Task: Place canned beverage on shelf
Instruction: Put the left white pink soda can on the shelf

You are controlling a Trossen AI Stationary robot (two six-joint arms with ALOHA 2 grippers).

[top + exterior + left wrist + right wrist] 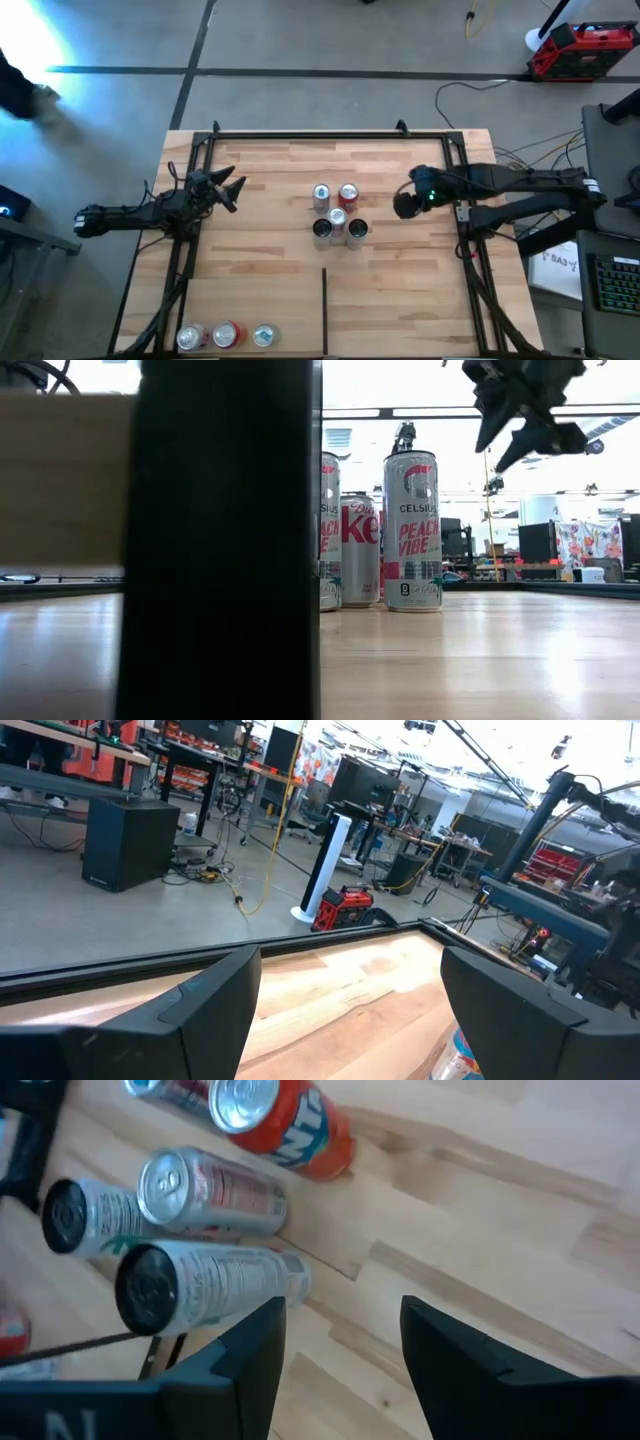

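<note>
Since neither arm holds anything, the step in hand looks like fetching the next can, and it helps to plan that approach before moving. The landmark is the upright cluster of five slim cans [337, 214], mostly silver with one orange, in the middle of the light butcher-block wooden table top with black metal rails [400, 290].

Nearest, in front of the cluster, runs the thin black divider strip [324, 310]. To the cluster's front left, well apart, stand three more silver and red canned beverages [228, 335].

Level with the cluster, the right gripper [403, 203] hovers just to its right, jaws drawn close together and empty. It should probably back straight away from the cluster so it doesn't clip the nearest can.

Well to the cluster's left, the left gripper [236, 195] waits, jaws partly open and empty. It seems better placed to reach the three cans and should take an outer one squarely at mid-height.
</note>
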